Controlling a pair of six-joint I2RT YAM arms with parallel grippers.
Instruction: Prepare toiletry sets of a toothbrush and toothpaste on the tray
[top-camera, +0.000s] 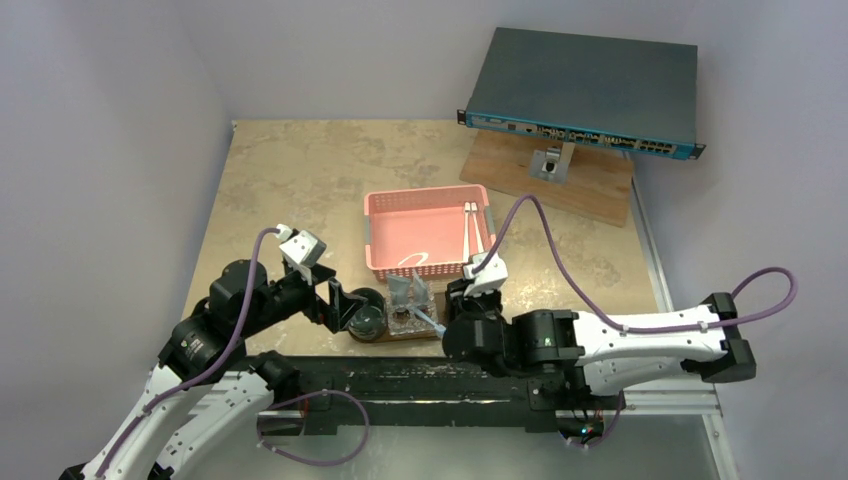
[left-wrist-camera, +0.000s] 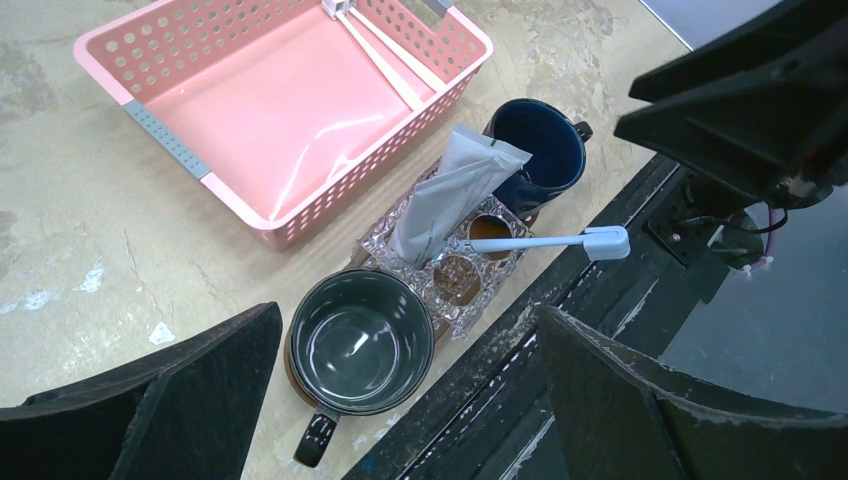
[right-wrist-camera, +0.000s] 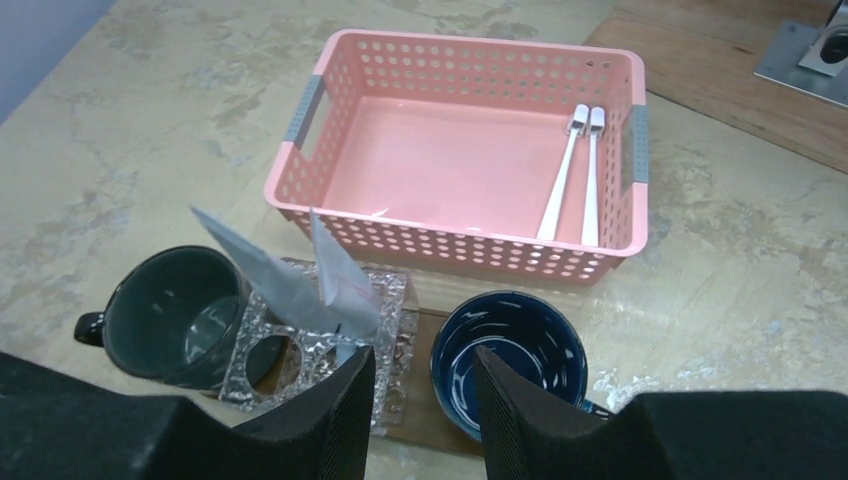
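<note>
Nearest the bases, the left gripper (left-wrist-camera: 410, 315) hangs with its jaws wide and empty over the tray's left end. The right gripper (right-wrist-camera: 425, 355) has its jaws partly apart, nothing between them, high above the tray (right-wrist-camera: 428, 350).

On the tray a glass holder (left-wrist-camera: 460, 285) stands between a grey mug (left-wrist-camera: 360, 340) and a blue mug (left-wrist-camera: 540, 150). The toothpaste (left-wrist-camera: 445, 195) stands tilted in the holder; the right wrist view suggests two tubes, but I cannot tell. A toothbrush (left-wrist-camera: 540, 241) lies across the holder, its head sticking out over the tray's near edge.

So one set looks to be in place, though the brush is laid loosely and not upright. Beyond the tray, two spare brushes (right-wrist-camera: 570, 170) lie side by side in the pink basket (right-wrist-camera: 450, 250), so more sets probably remain.

The mugs crowd the holder, and the jutting brush head sits where the right arm could knock it. Farthest back, a network switch (top-camera: 580, 90) stands on a board (top-camera: 600, 185).
</note>
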